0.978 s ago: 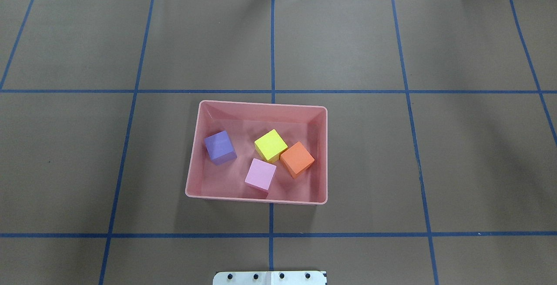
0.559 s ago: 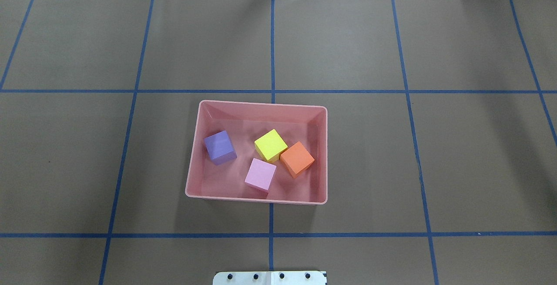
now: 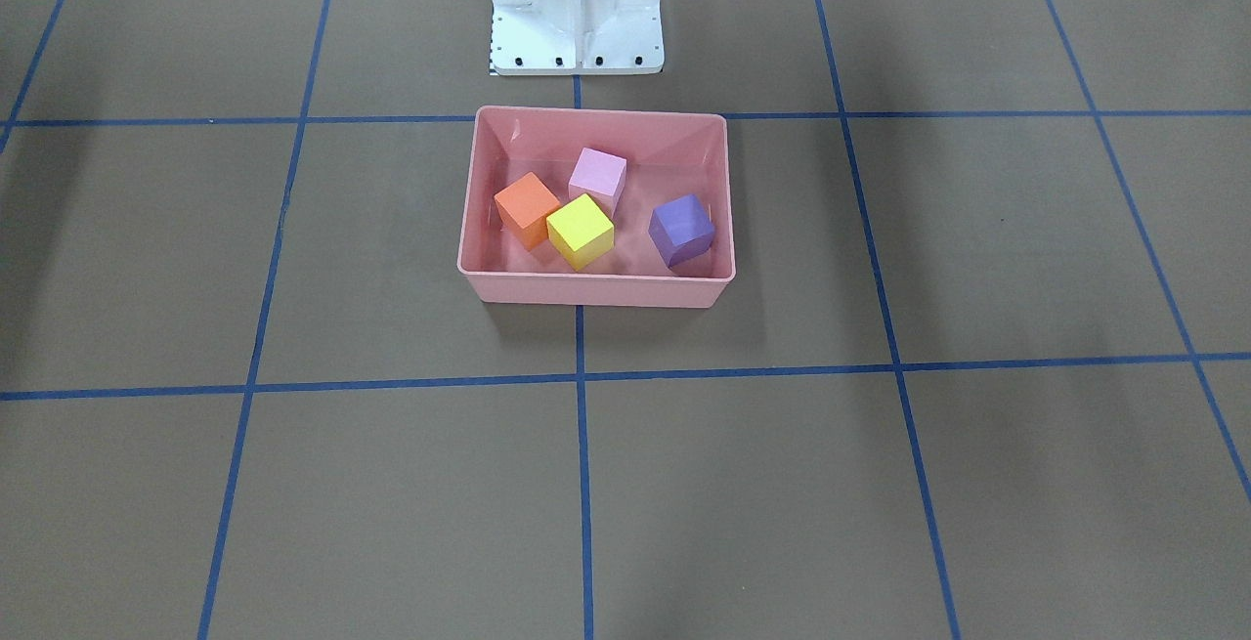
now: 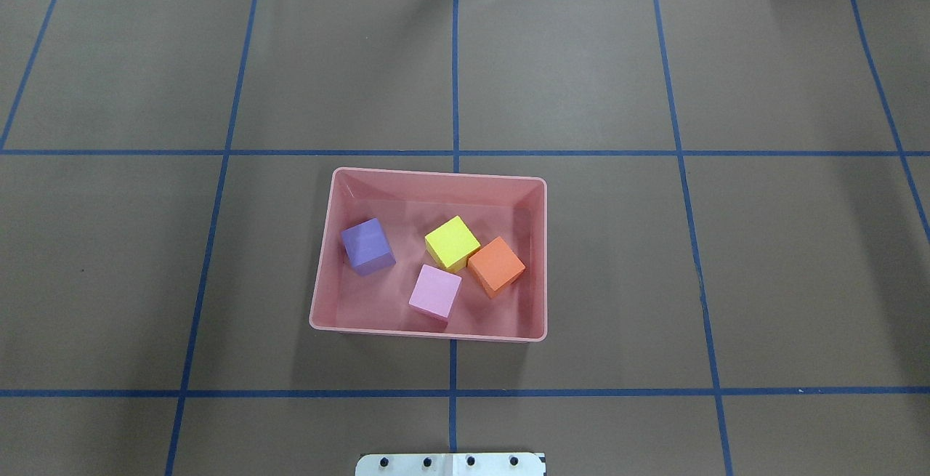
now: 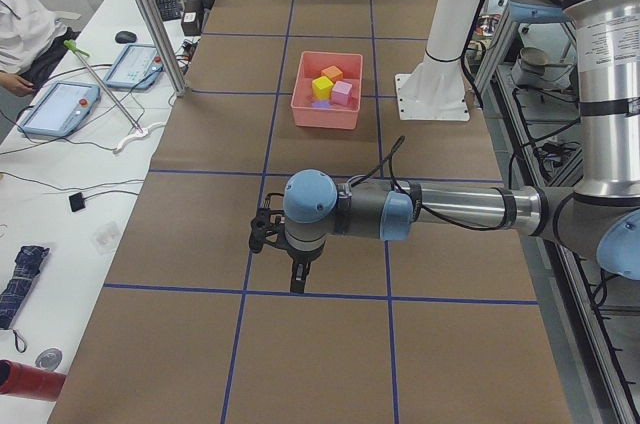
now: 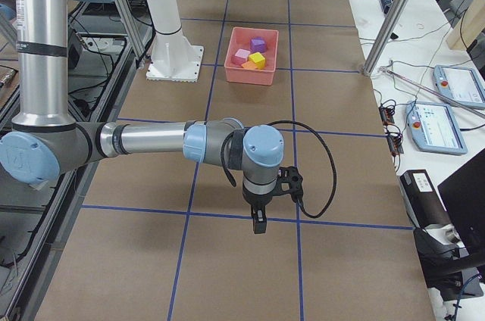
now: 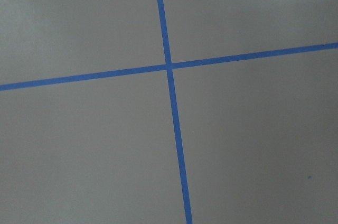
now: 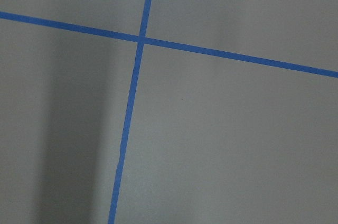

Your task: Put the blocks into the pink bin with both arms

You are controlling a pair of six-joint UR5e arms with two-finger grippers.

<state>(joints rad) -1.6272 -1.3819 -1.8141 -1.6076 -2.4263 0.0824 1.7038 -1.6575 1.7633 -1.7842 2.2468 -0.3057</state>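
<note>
Unchanged over the last second. All inside pink bin [image 4: 436,173]: yellow block [image 4: 452,243], orange block [image 4: 496,266], pink block [image 4: 435,291], purple block [image 4: 368,245]. Judged complete. Parked well apart from bin: left gripper [image 5: 297,284], right gripper [image 6: 259,224]; finger opening impossible to tell.

Your desk [image 4: 581,62] is covered in brown paper and marked off into large squares by blue tape lines [image 4: 455,83]. Directly on it you have the pink bin [image 3: 596,290], sitting astride the centre line between two cross lines. You also have the white pedestal base [image 3: 577,5], standing at the robot's edge on that same centre line.
</note>
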